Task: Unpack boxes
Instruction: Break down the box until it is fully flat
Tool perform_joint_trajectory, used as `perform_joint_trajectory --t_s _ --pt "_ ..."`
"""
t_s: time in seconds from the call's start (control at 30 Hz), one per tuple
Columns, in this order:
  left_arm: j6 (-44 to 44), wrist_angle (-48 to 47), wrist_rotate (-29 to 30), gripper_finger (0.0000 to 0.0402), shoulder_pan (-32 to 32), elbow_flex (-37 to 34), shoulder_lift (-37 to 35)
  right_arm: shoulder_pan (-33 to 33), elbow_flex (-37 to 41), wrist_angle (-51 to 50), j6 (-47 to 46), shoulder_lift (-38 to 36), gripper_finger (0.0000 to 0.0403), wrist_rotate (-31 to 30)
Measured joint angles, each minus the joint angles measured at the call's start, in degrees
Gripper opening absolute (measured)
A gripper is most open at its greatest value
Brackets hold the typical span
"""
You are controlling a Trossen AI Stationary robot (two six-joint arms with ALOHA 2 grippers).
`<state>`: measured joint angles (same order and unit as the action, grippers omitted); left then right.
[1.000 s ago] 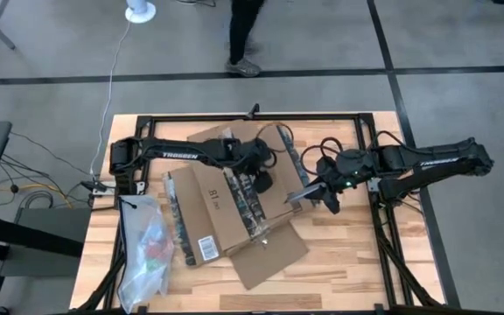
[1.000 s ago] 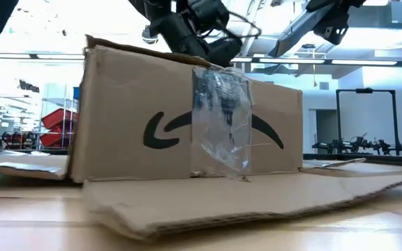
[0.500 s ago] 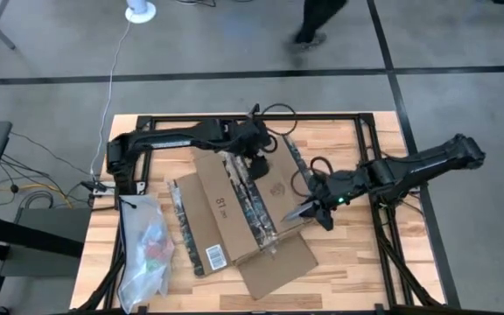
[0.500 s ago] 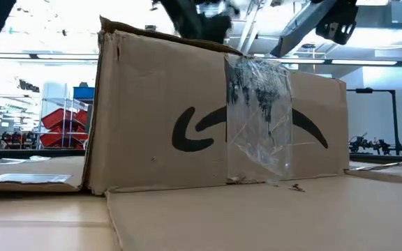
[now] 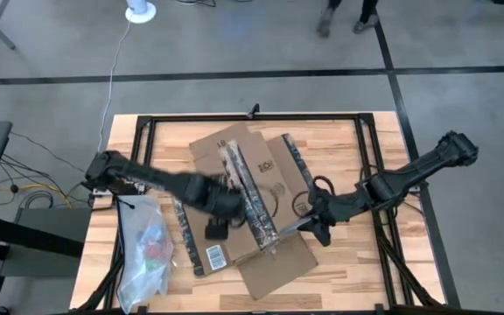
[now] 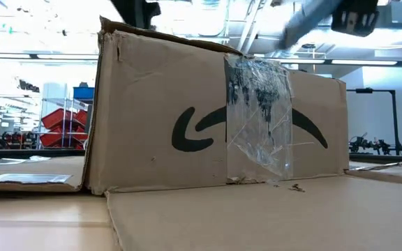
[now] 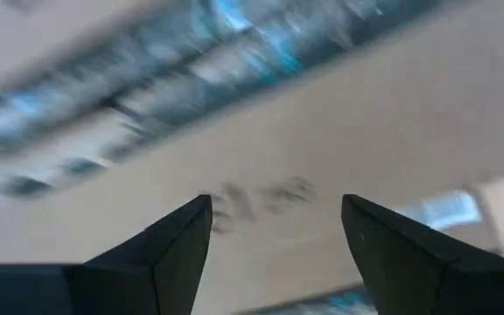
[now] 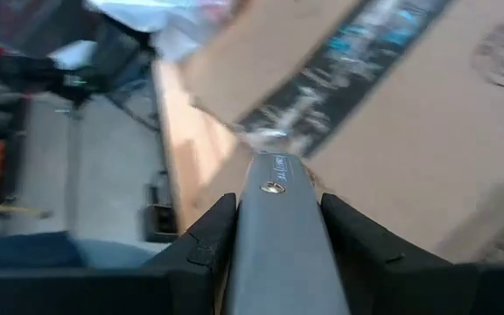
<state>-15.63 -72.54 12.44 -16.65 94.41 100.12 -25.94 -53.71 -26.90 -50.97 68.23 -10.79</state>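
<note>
The brown cardboard box (image 5: 234,188) stands mid-table, its flaps spread, with a dark tape strip along its top; the low view shows its side (image 6: 187,118) with the arrow print and torn clear tape. My left gripper (image 5: 214,227) hovers open over the box's near-left top panel (image 7: 261,157). At the box's right, my right gripper (image 5: 309,213) is shut on a flat grey tool (image 8: 276,227). The tool's tip (image 5: 276,229) points at the tape strip's near end. My right gripper pinches the flat grey tool (image 8: 274,254) between its two fingers, which lie along the tool's two long edges. The tool sticks out ahead of the fingers, slanting down toward the table's left. Whether its tip (image 8: 272,164) touches the cardboard cannot be told.
A clear plastic bag (image 5: 144,249) with coloured contents lies at the table's near-left edge. One box flap (image 5: 276,261) lies flat toward the near edge and another (image 5: 226,144) toward the far edge. Bare wood shows at the near right (image 5: 348,262).
The box has slid toward the near edge, then stayed. My left gripper has swung from the box's far side over its top to the near left. My right gripper, with the tool, has gone toward the near-left, closer to the tape strip.
</note>
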Motion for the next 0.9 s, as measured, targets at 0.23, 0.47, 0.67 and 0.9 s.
perform_joint_trajectory --t_s 0.23,0.47,0.67,0.9 --pt "-20.5 10.2 0.7 0.0242 -9.7 -7.0 0.0 -2.0 0.0 1.6 1.7 4.8 0.0116 -0.5" --pt "-35.0 13.9 1.3 0.0242 -15.1 -8.4 0.4 -2.6 0.0 4.0 1.9 6.8 0.0116 -0.3" --pt "-40.6 10.6 0.7 0.0242 -21.3 -8.5 0.4 -2.7 0.0 3.6 2.9 6.7 0.0116 0.5" --pt "-39.5 15.6 7.4 0.0242 -23.4 -12.2 0.4 -2.7 0.0 3.7 2.9 6.7 0.0116 0.8"
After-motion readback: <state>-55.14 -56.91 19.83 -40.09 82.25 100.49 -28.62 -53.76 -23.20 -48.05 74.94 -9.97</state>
